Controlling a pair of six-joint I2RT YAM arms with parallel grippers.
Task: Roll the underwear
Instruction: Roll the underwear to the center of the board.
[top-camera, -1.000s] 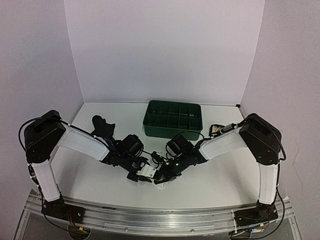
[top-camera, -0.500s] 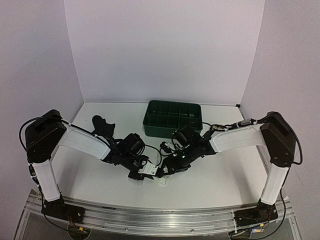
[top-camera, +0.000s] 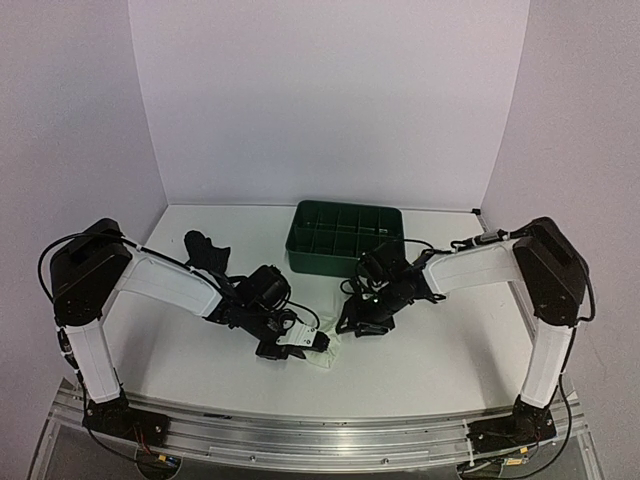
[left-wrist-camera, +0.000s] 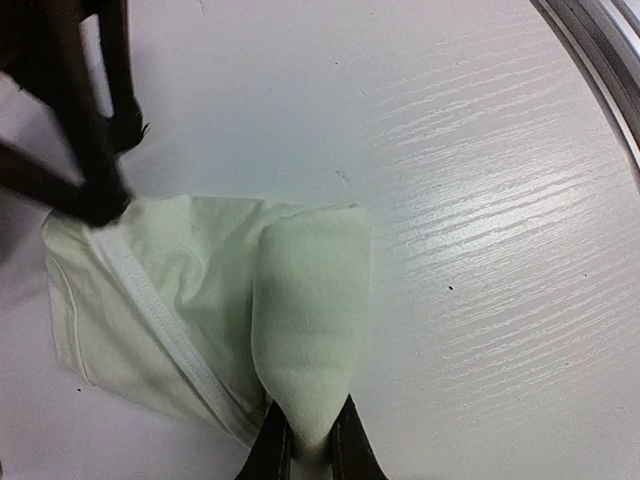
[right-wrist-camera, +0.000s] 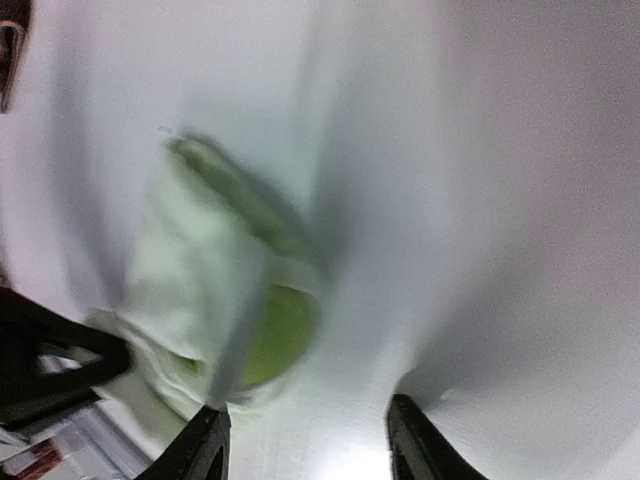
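The cream-white underwear (top-camera: 312, 347) lies on the table near the front, half flat, with one edge folded into a thick roll (left-wrist-camera: 310, 290). My left gripper (left-wrist-camera: 308, 452) is shut on the near end of that roll. In the top view the left gripper (top-camera: 292, 345) sits at the cloth's left side. The right gripper (top-camera: 353, 322) hangs just right of the cloth, apart from it. In the blurred right wrist view the right gripper (right-wrist-camera: 305, 440) is open and empty, with the underwear (right-wrist-camera: 200, 270) ahead and to its left. A black underwear (top-camera: 205, 250) lies at the back left.
A green compartment tray (top-camera: 320, 262) stands at the back centre, just behind the right gripper. Both forearms angle inward over the front of the table. The metal rail (top-camera: 320, 440) runs along the near edge.
The right gripper has opened, let go of the cream-white underwear and pulled back up and to the right. The left gripper has closed on the rolled edge and stayed in place.
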